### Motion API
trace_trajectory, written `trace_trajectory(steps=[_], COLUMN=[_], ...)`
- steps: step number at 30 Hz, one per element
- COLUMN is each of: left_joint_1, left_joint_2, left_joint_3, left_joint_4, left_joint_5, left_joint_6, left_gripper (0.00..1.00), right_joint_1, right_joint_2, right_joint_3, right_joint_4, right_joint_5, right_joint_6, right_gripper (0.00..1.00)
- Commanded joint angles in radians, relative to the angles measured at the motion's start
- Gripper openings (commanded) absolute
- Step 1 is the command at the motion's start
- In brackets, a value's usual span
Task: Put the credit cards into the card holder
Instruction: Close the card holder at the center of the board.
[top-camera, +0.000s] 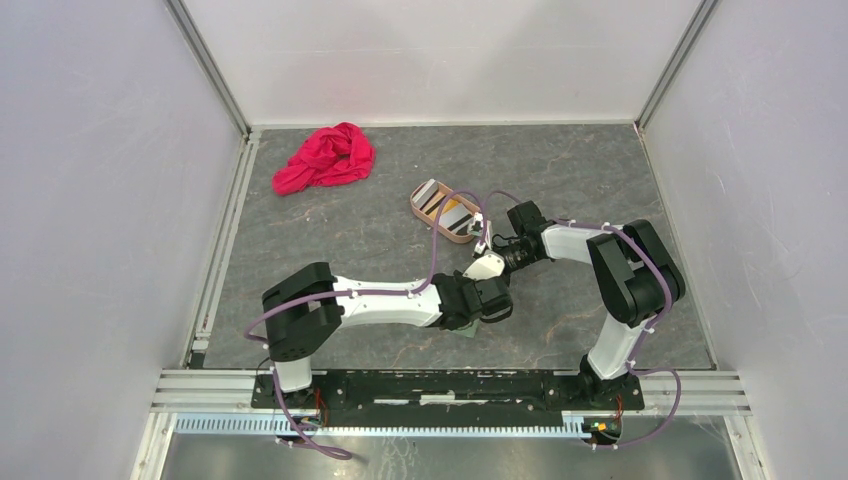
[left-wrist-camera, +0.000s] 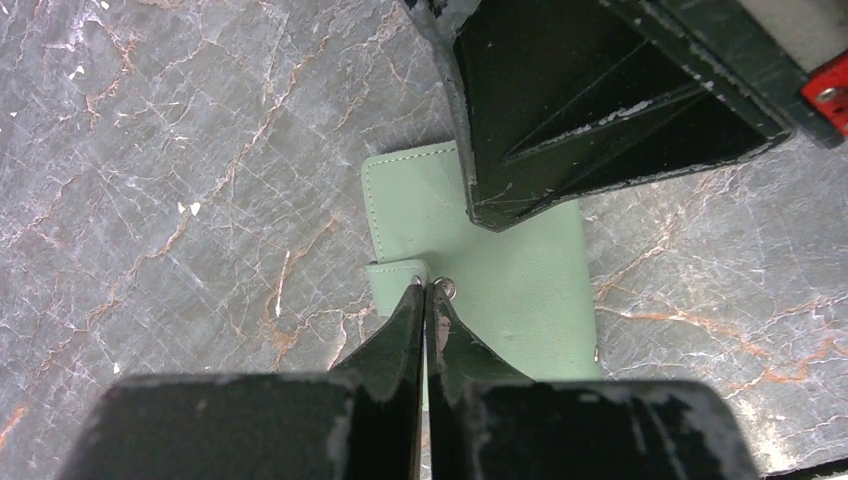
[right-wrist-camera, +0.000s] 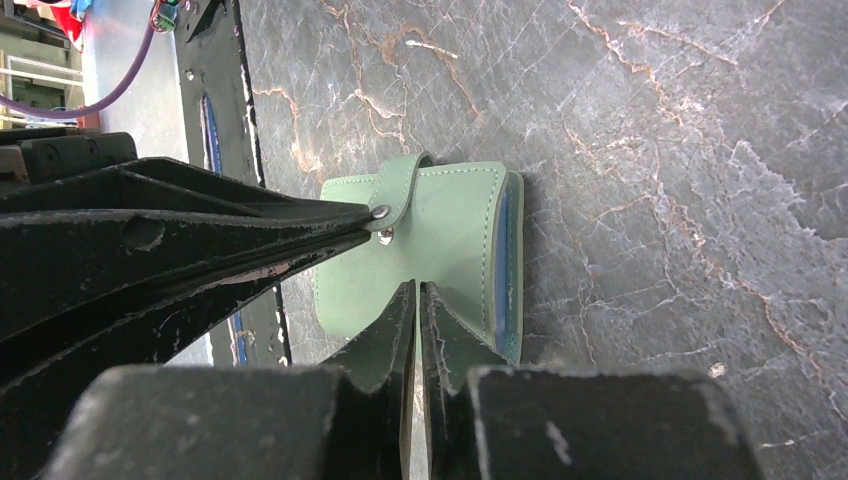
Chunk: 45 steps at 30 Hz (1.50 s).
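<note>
The card holder (left-wrist-camera: 520, 310) is being seen flat and closed on the table (left-wrist-camera: 150, 200), toward the arms' side and mostly hidden from above by the two wrists. The left gripper (left-wrist-camera: 430, 290) is being held with its fingers pressed together, only a hairline showing between them. Its tips are being set right at the metal stud of the snap tab (left-wrist-camera: 393, 272) on the holder's edge. Whether the tab is being pinched cannot be told. The right gripper (right-wrist-camera: 418, 290) is likewise being held narrow, its fingers all but touching. Its tips are being set against the green cover just beside the tab. Both sets of tips are being brought near each other over the same face of the holder, and a blue lining is being shown along one edge. Farther back, the cards (top-camera: 445, 207) are being held in a tan oval tray (top-camera: 424, 212), well apart from the holder. Farthest off, a red cloth (top-camera: 325, 158) is being seen crumpled near the back left corner.
</note>
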<state>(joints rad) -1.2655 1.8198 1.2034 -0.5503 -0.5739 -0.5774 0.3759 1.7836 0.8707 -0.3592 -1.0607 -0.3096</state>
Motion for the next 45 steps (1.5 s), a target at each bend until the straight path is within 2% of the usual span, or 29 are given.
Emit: trace_trajectory(steps=[1, 26, 31, 38, 45], left_joint_1=[-0.005, -0.005, -0.005, -0.006, -0.005], left_joint_2=[-0.010, 0.016, 0.025, 0.045, 0.060], left_joint_3=[0.047, 0.054, 0.060, 0.070, 0.074], left_joint_4=[0.005, 0.001, -0.015, -0.024, -0.031], left_joint_5=[-0.002, 0.066, 0.070, 0.093, 0.120], left_joint_6=[0.033, 0.065, 0.066, 0.072, 0.076], left_gripper=[0.04, 0.03, 0.08, 0.08, 0.18], right_joint_1=[0.003, 0.003, 0.002, 0.002, 0.002], right_joint_2=[0.013, 0.025, 0.028, 0.031, 0.036], right_joint_3=[0.008, -0.001, 0.001, 0.001, 0.002], right_joint_4=[0.002, 0.020, 0.019, 0.016, 0.014], right_joint_5=[-0.005, 0.013, 0.013, 0.013, 0.013], right_joint_6=[0.004, 0.036, 0.037, 0.037, 0.035], right_gripper=[0.09, 0.08, 0.08, 0.08, 0.08])
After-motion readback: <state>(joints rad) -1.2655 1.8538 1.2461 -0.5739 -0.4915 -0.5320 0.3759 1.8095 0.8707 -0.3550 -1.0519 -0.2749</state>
